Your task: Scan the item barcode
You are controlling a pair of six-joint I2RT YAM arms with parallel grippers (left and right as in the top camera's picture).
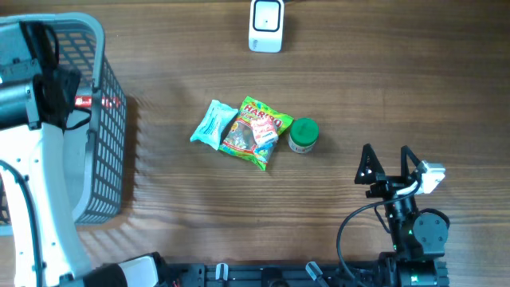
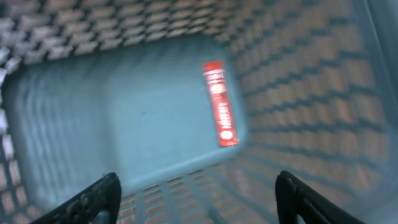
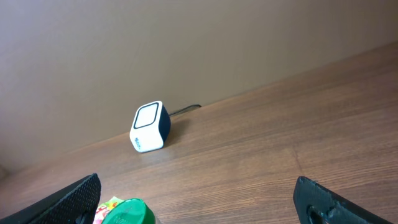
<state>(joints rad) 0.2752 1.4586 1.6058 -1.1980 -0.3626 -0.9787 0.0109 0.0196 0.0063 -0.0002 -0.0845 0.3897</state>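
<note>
A white barcode scanner (image 1: 265, 25) stands at the table's far edge, also seen in the right wrist view as the scanner (image 3: 149, 126). A teal packet (image 1: 213, 124), a Haribo bag (image 1: 255, 131) and a green-lidded jar (image 1: 303, 134) lie mid-table. A red tube-like item (image 2: 221, 102) lies on the floor of the grey basket (image 1: 96, 32). My left gripper (image 2: 196, 186) hangs open above the basket's inside, nothing between its fingers. My right gripper (image 1: 387, 155) is open near the front right, a little right of the jar (image 3: 127, 213).
The mesh basket wall (image 2: 298, 93) surrounds the basket's floor on all sides. The left arm's white body (image 1: 40, 183) covers part of the basket. A cable runs from the scanner to the back wall.
</note>
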